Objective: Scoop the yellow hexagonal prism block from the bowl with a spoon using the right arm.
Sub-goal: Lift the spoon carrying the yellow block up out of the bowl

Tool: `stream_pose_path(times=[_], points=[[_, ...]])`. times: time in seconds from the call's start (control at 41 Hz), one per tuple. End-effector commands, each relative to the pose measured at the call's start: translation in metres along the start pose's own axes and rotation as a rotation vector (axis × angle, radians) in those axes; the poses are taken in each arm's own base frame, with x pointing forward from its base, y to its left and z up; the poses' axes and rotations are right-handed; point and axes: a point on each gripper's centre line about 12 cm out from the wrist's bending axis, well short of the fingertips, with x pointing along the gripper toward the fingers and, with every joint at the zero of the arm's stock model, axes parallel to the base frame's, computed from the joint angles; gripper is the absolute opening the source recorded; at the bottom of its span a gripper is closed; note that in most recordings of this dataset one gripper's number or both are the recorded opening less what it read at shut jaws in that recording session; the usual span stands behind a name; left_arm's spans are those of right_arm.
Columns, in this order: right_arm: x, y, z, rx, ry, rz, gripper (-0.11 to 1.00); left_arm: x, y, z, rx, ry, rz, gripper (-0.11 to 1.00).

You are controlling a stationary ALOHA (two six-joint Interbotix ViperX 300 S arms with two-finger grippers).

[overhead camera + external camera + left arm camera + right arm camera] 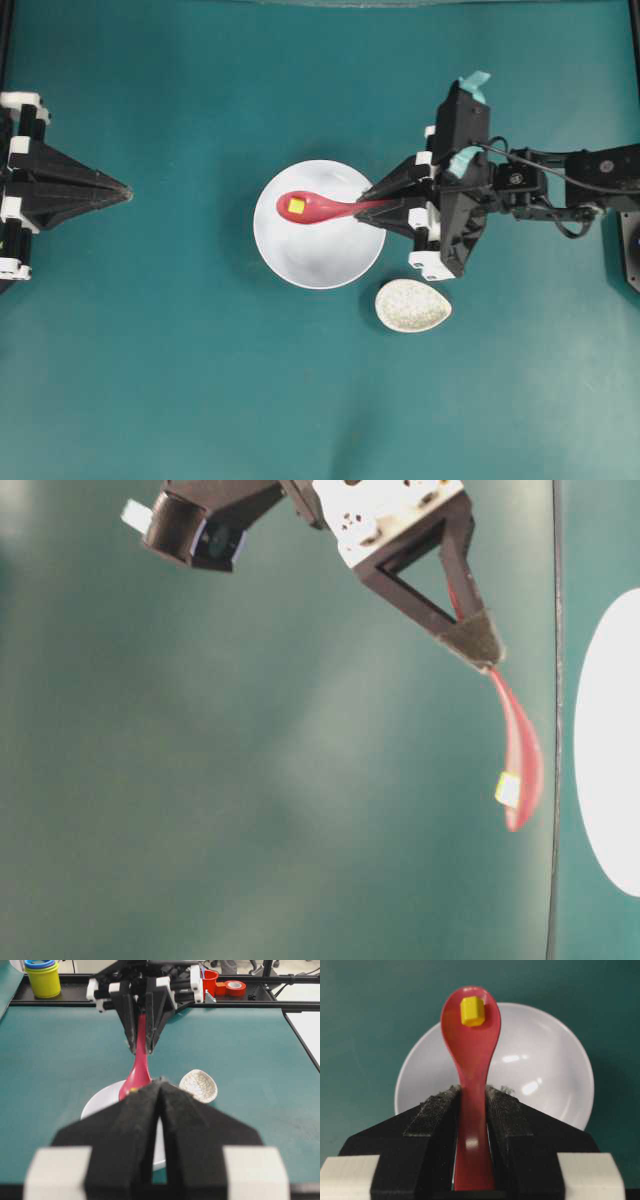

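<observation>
The red-pink spoon (318, 208) is held level above the white bowl (320, 255), with its scoop over the bowl's left half. The tiny yellow hexagonal prism block (297, 206) lies in the scoop. My right gripper (366, 202) is shut on the spoon's handle at the bowl's right rim. From the right wrist, the spoon (471, 1055) runs out from between the fingers (432, 1115), the block (471, 1011) sits near its tip and the bowl (540, 1060) lies beneath. My left gripper (128, 191) rests shut at the far left, tips together, holding nothing.
A small speckled teardrop dish (412, 305) sits on the teal table just right of and below the bowl. In the left wrist view, a yellow cup (44, 979) and red items (227, 985) stand on a black tray beyond the table's far edge.
</observation>
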Motion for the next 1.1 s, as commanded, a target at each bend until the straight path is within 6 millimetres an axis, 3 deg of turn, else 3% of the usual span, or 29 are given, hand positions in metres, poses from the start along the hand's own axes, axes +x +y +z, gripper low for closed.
stream_pose_path(times=[0.0,0.488,1.074], points=[[-0.008,0.004,0.017,-0.010,-0.063,0.015,0.22,0.002,-0.001,0.007,0.002,-0.018,-0.004,-0.01],[-0.030,0.002,0.050,-0.051,-0.112,0.004,0.22,0.002,-0.001,0.007,-0.002,-0.018,-0.003,-0.01],[-0.031,0.000,0.056,-0.048,-0.132,-0.001,0.22,0.002,-0.001,0.006,0.003,-0.018,-0.004,-0.01]])
